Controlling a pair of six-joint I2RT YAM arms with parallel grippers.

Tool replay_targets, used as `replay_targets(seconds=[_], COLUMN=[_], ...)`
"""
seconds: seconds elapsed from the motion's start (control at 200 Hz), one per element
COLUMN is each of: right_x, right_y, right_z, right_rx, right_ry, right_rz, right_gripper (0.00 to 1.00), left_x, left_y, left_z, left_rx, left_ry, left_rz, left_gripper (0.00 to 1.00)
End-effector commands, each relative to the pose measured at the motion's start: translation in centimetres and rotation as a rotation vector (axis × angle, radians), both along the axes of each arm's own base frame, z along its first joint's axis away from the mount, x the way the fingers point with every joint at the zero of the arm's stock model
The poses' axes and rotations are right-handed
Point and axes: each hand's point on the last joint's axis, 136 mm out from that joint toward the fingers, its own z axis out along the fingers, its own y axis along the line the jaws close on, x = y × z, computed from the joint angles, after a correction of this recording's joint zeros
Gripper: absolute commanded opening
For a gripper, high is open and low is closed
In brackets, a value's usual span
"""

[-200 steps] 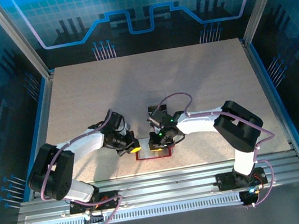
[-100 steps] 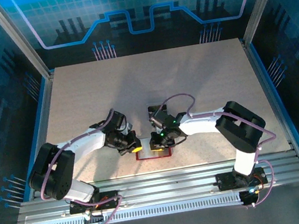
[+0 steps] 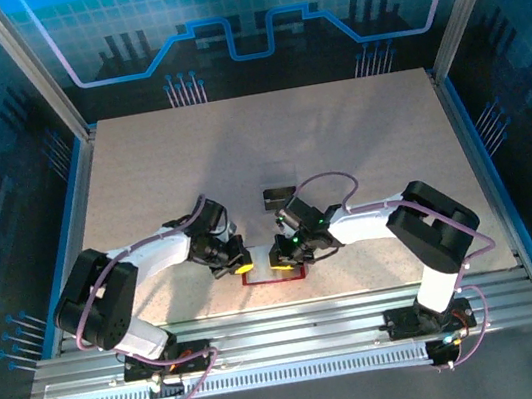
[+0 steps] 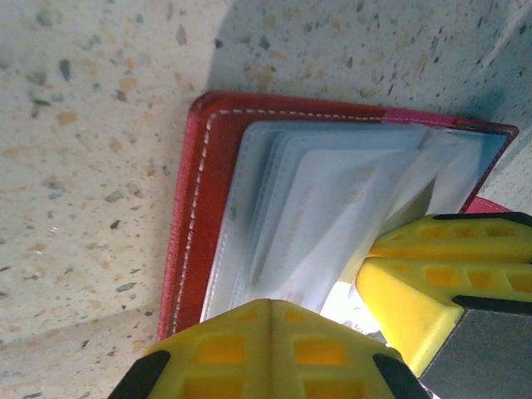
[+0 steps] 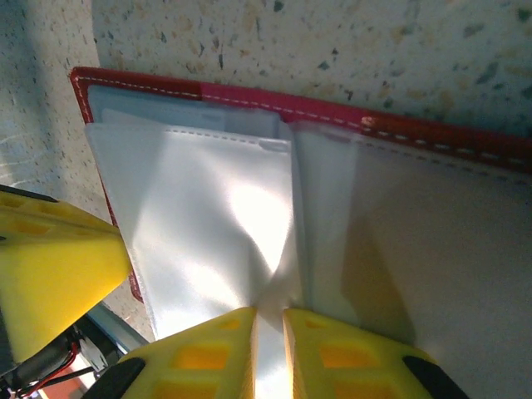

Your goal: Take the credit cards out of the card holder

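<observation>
The card holder (image 3: 274, 275) lies open near the table's front edge, dark red with pale clear pockets (image 4: 195, 208) (image 5: 432, 135). A pale credit card (image 4: 332, 208) shows through the fanned pockets. A dark card (image 3: 281, 196) lies flat on the table behind the holder. My left gripper (image 3: 240, 263) (image 4: 270, 306) is shut, its tips down at the holder's left pockets with nothing seen between them. My right gripper (image 3: 281, 258) (image 5: 268, 314) is part open over a pale pocket sleeve (image 5: 216, 224) at the fold. Each wrist view catches the other gripper's yellow finger beside the holder.
Speckled beige table (image 3: 357, 134) with open room behind and to both sides. A metal rail (image 3: 296, 321) runs along the near edge just in front of the holder. Blue-lit walls enclose the table.
My right arm has turned a little in place, uncovering the dark card on the table; its gripper stays over the holder. The left arm has barely moved.
</observation>
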Motion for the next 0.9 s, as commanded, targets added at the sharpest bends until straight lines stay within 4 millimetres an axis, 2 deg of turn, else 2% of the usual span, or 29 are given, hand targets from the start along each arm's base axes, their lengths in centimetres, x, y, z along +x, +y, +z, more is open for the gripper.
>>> replay_targets(seconds=[0.0, 0.42, 0.63, 0.895], right_x=[-0.4, -0.4, -0.1, 0.3], right_y=[-0.8, -0.8, -0.8, -1.7], right_z=[-0.6, -0.3, 0.9, 2.8], right_rx=[-0.015, -0.002, -0.005, -0.018], right_ry=[0.027, 0.021, -0.009, -0.054], right_rz=[-0.019, -0.023, -0.014, -0.027], right_gripper=[0.17, 0.17, 0.18, 0.19], left_x=[0.3, 0.7, 0.9, 1.3], left_y=[-0.5, -1.5, -1.6, -2.2], left_z=[0.2, 0.5, 1.2, 2.1], left_rx=[0.009, 0.006, 0.001, -0.017], left_ry=[0.012, 0.008, -0.011, -0.029], left_rz=[-0.004, -0.021, -0.019, -0.024], left_gripper=[0.0, 0.01, 0.01, 0.01])
